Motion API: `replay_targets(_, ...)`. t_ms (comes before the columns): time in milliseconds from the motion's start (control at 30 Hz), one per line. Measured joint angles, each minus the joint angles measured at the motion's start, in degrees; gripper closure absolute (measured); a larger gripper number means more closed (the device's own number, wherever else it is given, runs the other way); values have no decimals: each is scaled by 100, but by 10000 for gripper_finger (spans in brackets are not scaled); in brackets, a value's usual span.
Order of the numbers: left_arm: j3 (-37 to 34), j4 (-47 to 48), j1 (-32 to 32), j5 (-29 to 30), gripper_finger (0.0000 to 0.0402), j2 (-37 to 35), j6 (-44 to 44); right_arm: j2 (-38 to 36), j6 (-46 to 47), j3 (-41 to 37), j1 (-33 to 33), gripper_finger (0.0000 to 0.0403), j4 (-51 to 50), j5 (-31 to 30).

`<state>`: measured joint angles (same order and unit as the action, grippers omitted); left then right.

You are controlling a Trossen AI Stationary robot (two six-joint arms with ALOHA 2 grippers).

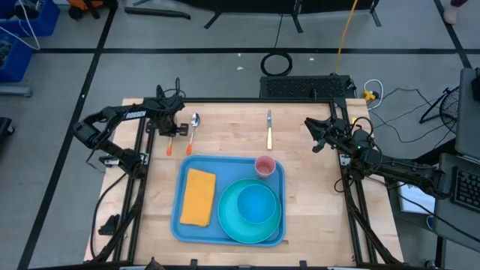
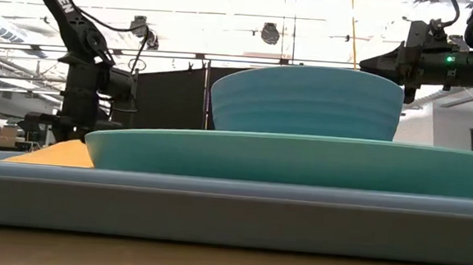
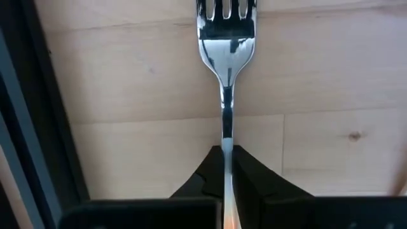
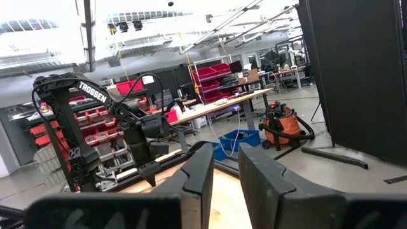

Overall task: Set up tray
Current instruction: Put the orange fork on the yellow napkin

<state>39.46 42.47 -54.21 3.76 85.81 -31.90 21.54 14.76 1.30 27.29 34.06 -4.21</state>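
A: Tray (image 1: 229,234) contents? It lies on the wooden surface (image 1: 232,139), just in front of both arms.

B: A yellow cloth (image 1: 198,196) on the side nearer the left pincer (image 1: 171,129), a turquoise plate (image 1: 231,225) with a turquoise bowl (image 1: 256,203) on it, and a pink cup (image 1: 265,166) in the corner nearest the right pincer (image 1: 321,140).

A: How does the tray look?

B: Blue, flat, rounded corners, raised rim. From the low view its rim (image 2: 215,209) fills the foreground, with the bowl (image 2: 306,101) stacked on the plate (image 2: 292,159).

A: And the pincers?

B: Left pincer (image 3: 227,166) is closed on the handle of a fork (image 3: 226,38), tines pointing away over bare wood; only the wrist view shows that. A spoon (image 1: 193,124) lies just beside it. Right pincer (image 4: 224,170) is raised, fingers narrowly apart, holding nothing. A knife (image 1: 269,127) lies between the two.
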Motion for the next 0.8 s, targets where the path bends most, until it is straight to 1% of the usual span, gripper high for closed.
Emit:
replay_targets(67, -15, -12, 58, 55, 390, -174, -2, 0, 0, -1, 0, 339, -2, 1)
replay_targets(133, -42, 73, 135, 231, 390, -392, -11, 2, 0, 0, 0, 339, -2, 2)
replay_targets(200, -27, 70, 259, 232, 391, -665, -32, 1, 0, 0, 0, 339, -4, 2)
replay_targets(400, -20, 134, 786, -66, 391, -1549, -186, 0, 0, 0, -2, 339, -2, 0)
replay_targets(500, -8, 247, 1160, -74, 391, -2054, -420, 1, 0, 0, -2, 339, -3, 0)
replay_targets(633, -5, 447, 1976, -83, 391, -2678, -938, 0, 0, -1, -2, 339, -4, 0)
replay_targets(800, 2, 549, 3486, -82, 391, -3233, -2000, 0, 0, -2, -2, 339, -6, 0)
